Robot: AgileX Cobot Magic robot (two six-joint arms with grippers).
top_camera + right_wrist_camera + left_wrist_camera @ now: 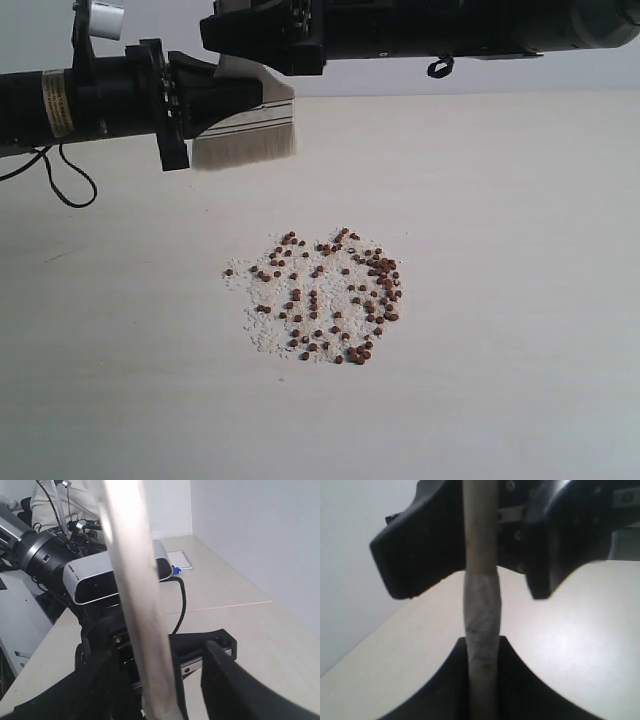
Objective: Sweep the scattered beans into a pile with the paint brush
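Observation:
The beans (325, 295) lie as one loose pile of reddish-brown dots and white crumbs mid-table. The paint brush (245, 145) hangs in the air behind and left of the pile, its cream bristles pointing down. My left gripper (222, 108) is shut on the brush near the silver ferrule. In the left wrist view, its black fingers (515, 690) press both sides of the brush (481, 615), seen edge on. My right gripper (230, 35) reaches in from the right over the handle. It (155, 695) stands open around the handle (132, 580), with a gap beside one finger (235, 680).
The pale table (520, 250) stretches wide around the pile. A black cable (70, 185) hangs from the left arm at the far left. The right wrist view shows a white wall and equipment beyond the table's end.

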